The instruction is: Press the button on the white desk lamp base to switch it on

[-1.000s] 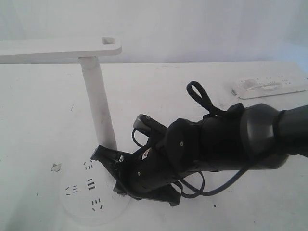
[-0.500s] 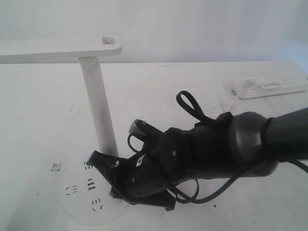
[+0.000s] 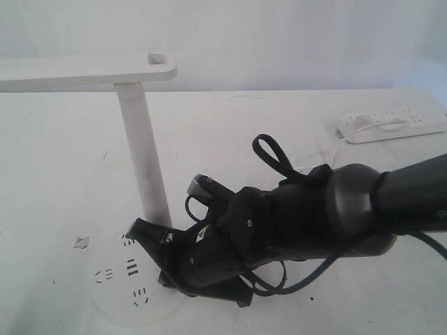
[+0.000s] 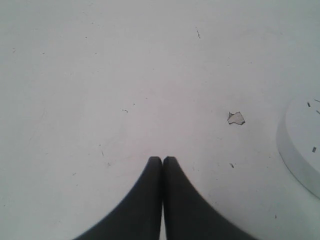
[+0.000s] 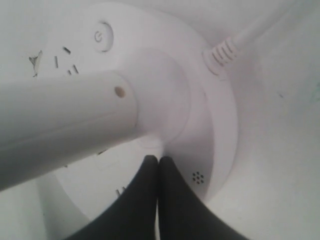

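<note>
White plastic everywhere in this one. Count: one desk lamp, meaning one white desk lamp base (image 3: 105, 301), one post (image 3: 143, 153) and one long flat head (image 3: 84, 73). There's also one button (image 5: 102, 36), one power strip (image 3: 391, 124) far off near the surface's (image 3: 279, 125) edge, one cable (image 5: 235, 45) plugged into the base rim, and two grippers.

The base lies flat on the surface with its top face up, so the button faces up too. It sits near the rim beside some dark socket slots. The post stands close to upright, with its long axis vertical. The head runs sideways and leaves the exterior view on the left.

The right gripper (image 5: 158, 160) is closed with nothing between its fingertips. The tips are right at the collar where the post meets the base, and I can't tell whether they're touching it. The button is on the other side of that collar, well apart from them.

The left gripper (image 4: 162, 160) is closed too, over bare surface near the base rim and a small grey scrap (image 4: 235, 118).

Writing: just a tiny power symbol on the button.
</note>
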### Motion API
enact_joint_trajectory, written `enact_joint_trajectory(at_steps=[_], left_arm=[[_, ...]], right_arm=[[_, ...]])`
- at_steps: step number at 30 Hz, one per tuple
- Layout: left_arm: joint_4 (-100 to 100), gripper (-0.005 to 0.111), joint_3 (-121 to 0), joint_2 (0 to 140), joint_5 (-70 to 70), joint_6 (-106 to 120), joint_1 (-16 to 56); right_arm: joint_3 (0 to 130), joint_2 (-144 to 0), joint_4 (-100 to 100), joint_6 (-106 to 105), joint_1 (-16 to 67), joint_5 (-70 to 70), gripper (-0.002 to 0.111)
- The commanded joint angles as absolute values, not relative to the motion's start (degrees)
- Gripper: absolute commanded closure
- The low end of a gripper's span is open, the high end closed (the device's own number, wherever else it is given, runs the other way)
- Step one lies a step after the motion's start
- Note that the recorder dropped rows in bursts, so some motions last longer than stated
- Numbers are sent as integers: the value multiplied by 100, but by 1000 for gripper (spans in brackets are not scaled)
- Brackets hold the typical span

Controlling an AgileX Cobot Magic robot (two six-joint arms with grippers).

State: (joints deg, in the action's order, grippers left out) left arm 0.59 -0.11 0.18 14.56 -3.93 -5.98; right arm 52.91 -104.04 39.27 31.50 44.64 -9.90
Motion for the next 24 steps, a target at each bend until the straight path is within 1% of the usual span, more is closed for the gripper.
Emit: enact_joint_trajectory(at_steps=[1,24], left_arm=[[79,107,0,0,1439,-400,-551],[79,107,0,0,1439,-400,-551]], right_arm=[[5252,-10484,3885,3151,4504,-1058,108],[5252,-10655,3759,2962,4504,-1358,108]])
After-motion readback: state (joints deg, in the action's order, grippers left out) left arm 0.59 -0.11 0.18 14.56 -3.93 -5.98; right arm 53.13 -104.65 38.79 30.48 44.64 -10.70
